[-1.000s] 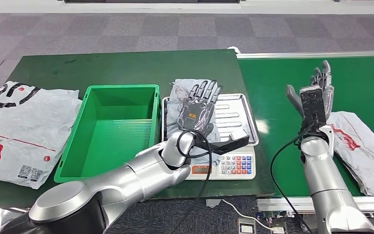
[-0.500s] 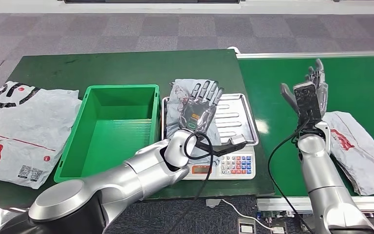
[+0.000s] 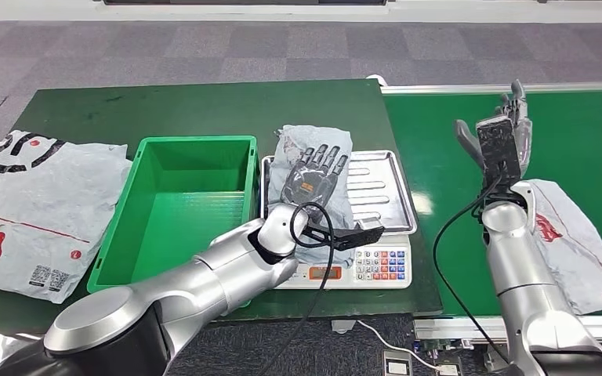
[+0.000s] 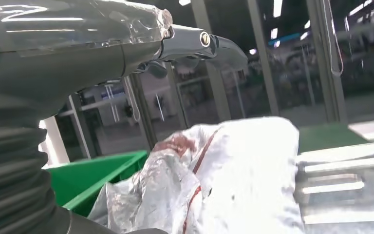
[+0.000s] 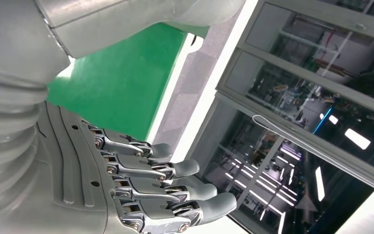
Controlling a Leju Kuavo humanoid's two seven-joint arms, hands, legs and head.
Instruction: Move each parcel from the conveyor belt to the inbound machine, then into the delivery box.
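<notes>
A crumpled grey parcel [image 3: 319,140] lies on the metal tray [image 3: 382,188] of the inbound scale. My left hand [image 3: 313,177] hovers flat over it with fingers spread, holding nothing. The left wrist view shows that hand [image 4: 126,39] above the same parcel [image 4: 233,180], with the tray [image 4: 345,185] beside it. A second grey parcel [image 3: 578,239] with red print lies on the green conveyor belt [image 3: 588,133]. My right hand [image 3: 503,141] stands upright above the belt, just left of that parcel, fingers apart and empty. In the right wrist view, the hand [image 5: 126,185] shows straight fingers.
The green delivery box [image 3: 180,211] stands empty just left of the scale. The scale's keypad [image 3: 380,265] faces the table's front edge. A large flat grey bag [image 3: 31,207] lies at the table's far left. Cables hang from both wrists.
My left hand has sunk a little lower and nearer over the parcel on the tray. My right hand has shifted slightly up and to the right, staying spread.
</notes>
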